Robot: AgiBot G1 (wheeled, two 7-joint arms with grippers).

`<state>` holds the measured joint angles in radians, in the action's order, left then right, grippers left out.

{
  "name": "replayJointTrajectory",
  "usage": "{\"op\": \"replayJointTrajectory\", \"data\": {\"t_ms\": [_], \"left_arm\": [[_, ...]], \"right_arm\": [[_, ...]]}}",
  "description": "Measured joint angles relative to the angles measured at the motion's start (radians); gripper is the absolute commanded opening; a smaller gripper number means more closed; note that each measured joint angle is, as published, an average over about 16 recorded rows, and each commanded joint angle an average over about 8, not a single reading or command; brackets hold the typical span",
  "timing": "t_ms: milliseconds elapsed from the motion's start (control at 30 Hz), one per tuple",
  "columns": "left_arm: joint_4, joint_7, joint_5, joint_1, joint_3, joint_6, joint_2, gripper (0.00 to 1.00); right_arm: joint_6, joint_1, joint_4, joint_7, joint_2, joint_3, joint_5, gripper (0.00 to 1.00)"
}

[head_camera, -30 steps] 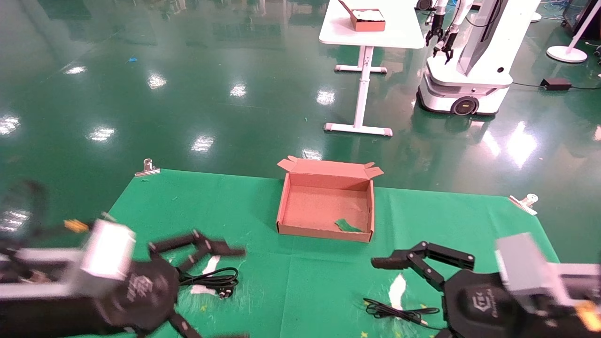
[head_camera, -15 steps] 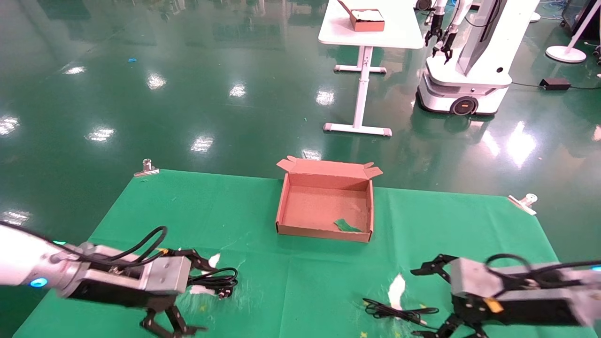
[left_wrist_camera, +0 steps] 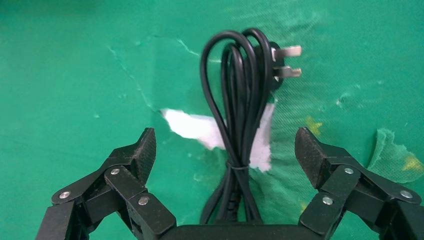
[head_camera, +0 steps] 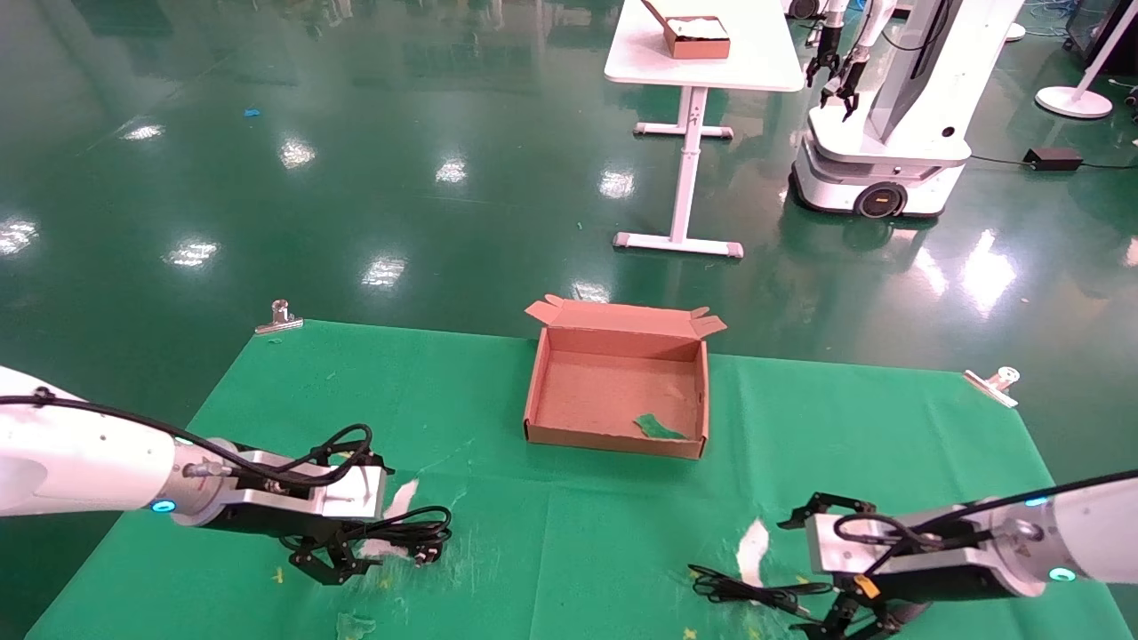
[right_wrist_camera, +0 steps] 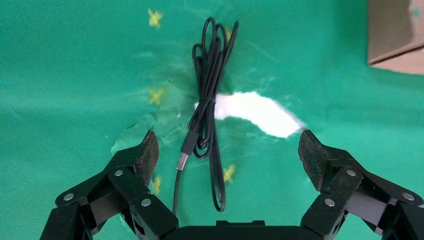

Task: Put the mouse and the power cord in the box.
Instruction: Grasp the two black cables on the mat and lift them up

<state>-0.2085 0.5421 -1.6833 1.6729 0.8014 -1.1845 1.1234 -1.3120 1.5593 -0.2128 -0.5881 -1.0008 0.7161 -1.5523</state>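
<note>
With both sets of jaws spread wide, the left gripper (left_wrist_camera: 227, 155) straddles the coiled power cord (left_wrist_camera: 240, 115) near-left; it should close at the tie. The right gripper (right_wrist_camera: 227, 155) hovers over the mouse's thin cable (right_wrist_camera: 207, 110); the box (head_camera: 547, 387) waits beyond, empty but for a green scrap.

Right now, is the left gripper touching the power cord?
Apart. In the left wrist view the left gripper has open jaws either side of the power cord, with gaps.
</note>
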Motion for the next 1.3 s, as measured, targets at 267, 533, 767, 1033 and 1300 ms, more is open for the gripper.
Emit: {"op": "replayJointTrajectory", "data": {"t_ms": [267, 533, 767, 1033, 1300], "left_arm": [[0.091, 0.070, -0.015, 0.014, 0.009, 0.032, 0.033, 1.00], [0.142, 0.105, -0.028, 0.025, 0.017, 0.044, 0.044, 0.07], [0.156, 0.114, -0.036, 0.029, 0.022, 0.048, 0.046, 0.00], [0.152, 0.113, -0.034, 0.028, 0.021, 0.047, 0.045, 0.00], [0.147, 0.111, -0.031, 0.027, 0.019, 0.045, 0.044, 0.00]], "right_arm": [[0.034, 0.010, 0.108, -0.075, -0.044, 0.001, -0.004, 0.98], [0.053, 0.015, 0.161, -0.112, -0.063, 0.000, -0.003, 0.03], [0.058, 0.018, 0.174, -0.122, -0.067, 0.001, -0.005, 0.00], [0.057, 0.018, 0.170, -0.121, -0.066, 0.001, -0.005, 0.00], [0.055, 0.017, 0.166, -0.119, -0.064, 0.001, -0.003, 0.00]]}}
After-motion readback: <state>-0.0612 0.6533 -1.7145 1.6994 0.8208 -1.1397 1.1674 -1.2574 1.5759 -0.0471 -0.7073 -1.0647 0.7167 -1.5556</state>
